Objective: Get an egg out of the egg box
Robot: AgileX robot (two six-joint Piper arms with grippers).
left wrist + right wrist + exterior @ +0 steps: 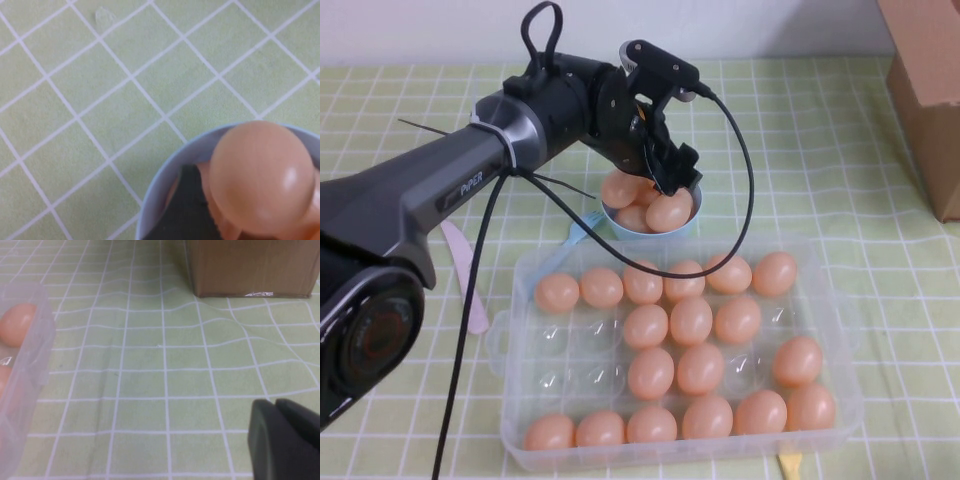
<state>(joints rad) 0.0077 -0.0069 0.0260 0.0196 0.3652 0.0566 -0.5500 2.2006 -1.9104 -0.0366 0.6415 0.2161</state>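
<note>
The clear plastic egg box (525, 268) lies at the front middle of the table with many peach-orange eggs in its wells; several wells at its left are bare. Its corner also shows in the right wrist view (35, 340). My left gripper (678, 185) hangs over the small light-blue bowl (692, 222) just behind the box, open at an egg (668, 212) that rests on top of other eggs in the bowl. In the left wrist view one dark finger (184, 212) lies against that egg (260, 175) inside the bowl's rim (165, 172). My right gripper (275, 404) is shut and empty, low over the cloth to the right of the box.
A cardboard box (930, 90) stands at the far right, also in the right wrist view (250, 265). A pink spoon (470, 285) lies left of the egg box, a light-blue utensil (582, 228) beside the bowl, a yellow object (788, 463) at the front edge.
</note>
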